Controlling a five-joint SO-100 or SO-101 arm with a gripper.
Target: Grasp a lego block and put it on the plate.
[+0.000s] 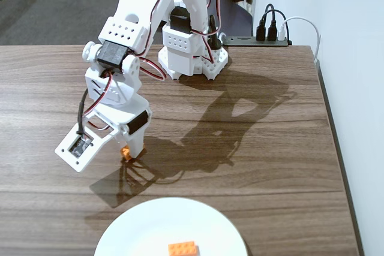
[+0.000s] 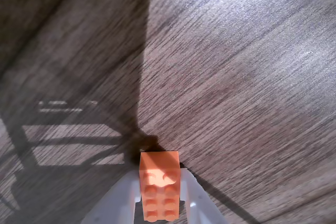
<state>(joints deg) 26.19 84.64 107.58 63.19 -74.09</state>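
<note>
My gripper (image 1: 127, 153) hangs low over the wooden table, left of centre in the fixed view. It is shut on the orange lego block (image 2: 159, 187), which shows between the white fingers (image 2: 122, 198) at the bottom of the wrist view, studs facing the camera. Only a sliver of the block (image 1: 125, 151) shows under the gripper in the fixed view. Its far end is at or just above the table; I cannot tell which. The white plate (image 1: 138, 232) lies at the front edge, in front of and a little right of the gripper.
A second, near-identical orange brick (image 1: 183, 248) lies on the plate near its middle. The arm's base (image 1: 192, 58) stands at the back. A power strip with plugs (image 1: 270, 34) sits at the back right. The table's right edge (image 1: 336, 148) is far from the gripper.
</note>
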